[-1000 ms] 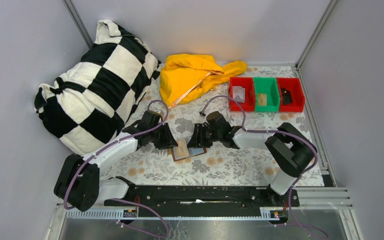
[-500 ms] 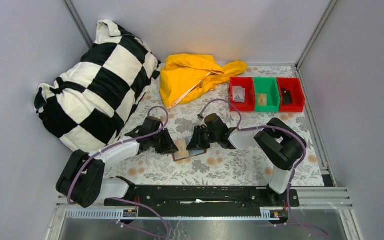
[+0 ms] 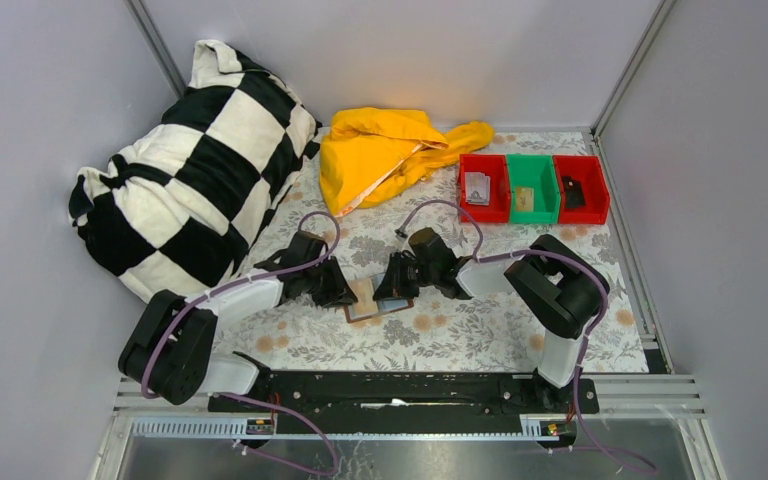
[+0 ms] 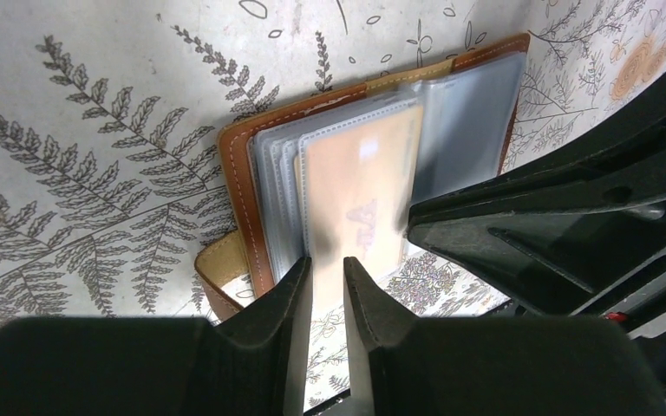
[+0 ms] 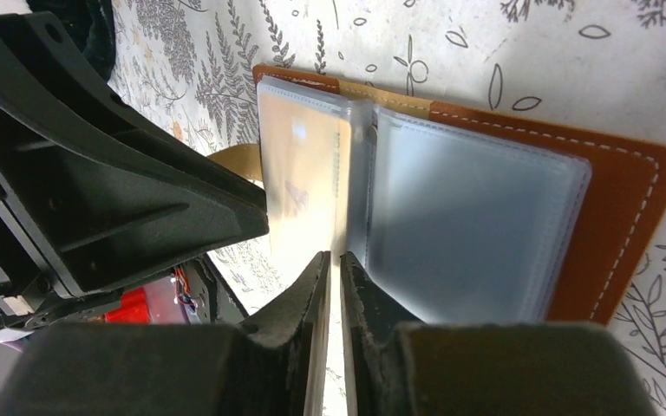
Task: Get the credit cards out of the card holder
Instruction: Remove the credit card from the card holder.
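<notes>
The card holder (image 3: 396,305) lies open on the flowered tablecloth, brown leather (image 5: 624,199) with clear sleeves, between both grippers. A tan credit card (image 4: 360,191) sits in the top sleeve and also shows as the tan card (image 5: 299,173) in the right wrist view. My left gripper (image 4: 328,260) stands at that card's near edge. Its jaws are a narrow gap apart, with the card's edge showing between them. My right gripper (image 5: 334,256) comes from the opposite side at the sleeve's inner edge, by the spine. Its jaws are down to a thin slit, and whether they pinch the sleeve is unclear.
Red, green and red bins (image 3: 531,188) stand in a row at the back right, each with a small item inside. A yellow cloth (image 3: 385,150) lies at the back centre and a black-and-white checked pillow (image 3: 190,180) fills the left. Grey walls enclose the table.
Both grippers have narrowed their jaws over the card holder. The right arm's elbow has drawn in to the left, and the left arm's elbow has shifted slightly right.
</notes>
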